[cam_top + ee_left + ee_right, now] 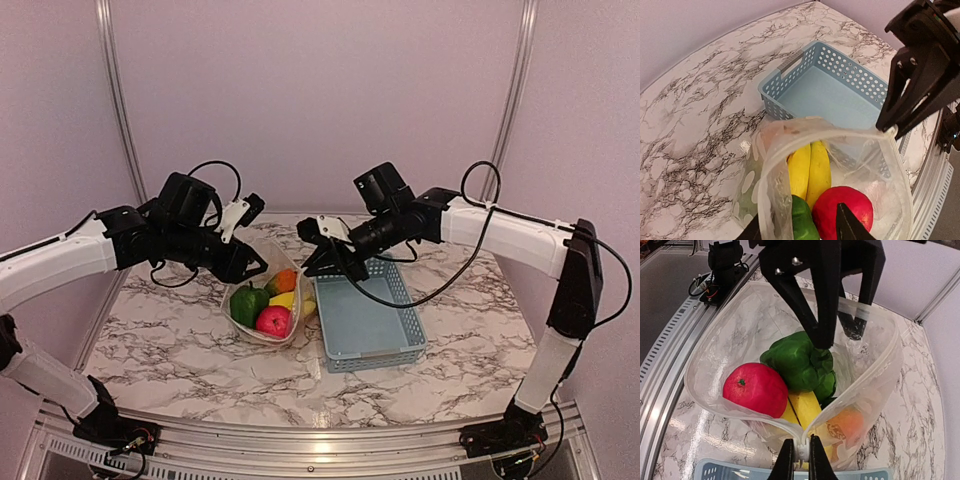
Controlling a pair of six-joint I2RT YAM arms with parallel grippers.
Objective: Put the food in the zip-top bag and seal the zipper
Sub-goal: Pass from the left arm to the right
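The zip-top bag lies open-mouthed left of the basket with the food inside. It holds the pinkish-red apple, green pepper, yellow banana and orange. My right gripper is shut on the right corner of the bag's mouth, where the zipper strips meet. My left gripper is open and straddles the opposite end of the mouth. One finger is over the apple inside the bag and the other is outside the bag wall. The mouth gapes wide between both grippers.
The light-blue slotted basket stands right of the bag, touching it, with nothing in it; it also shows in the left wrist view. The marble table ends at a metal rail at the front. Lilac walls stand behind and beside.
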